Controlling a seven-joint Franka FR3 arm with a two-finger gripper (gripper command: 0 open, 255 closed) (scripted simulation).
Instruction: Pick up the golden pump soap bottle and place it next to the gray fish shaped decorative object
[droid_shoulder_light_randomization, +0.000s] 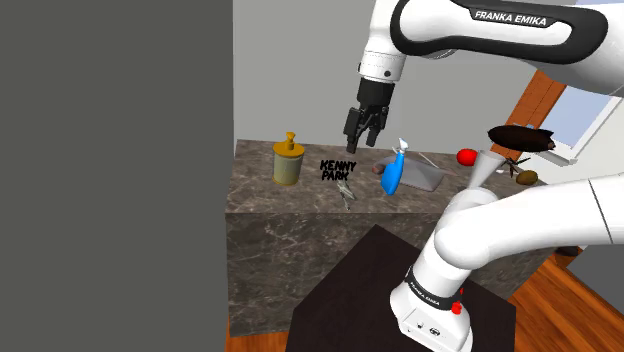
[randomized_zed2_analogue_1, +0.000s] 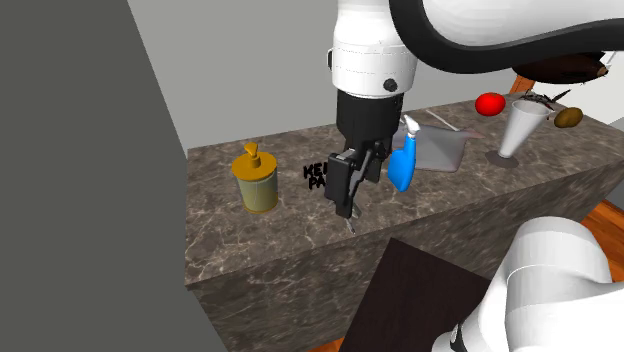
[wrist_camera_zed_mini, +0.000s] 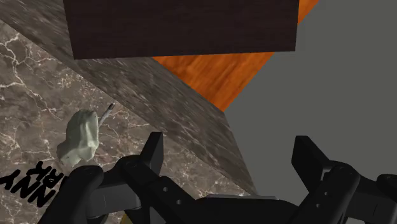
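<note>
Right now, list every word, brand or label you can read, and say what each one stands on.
"FRANKA EMIKA": on the arm's upper link, white on black.
"KENNY PARK": black block letters standing on the marble counter.
Small label on the arm's lower link: seems the same brand, too small to be sure.
Golden soap bottle: no text.

Dark marbled counter, centre frame, bearing black "KENNY PARK" lettering, a blue spray bottle just right of it, and a round red object farther right.
</note>
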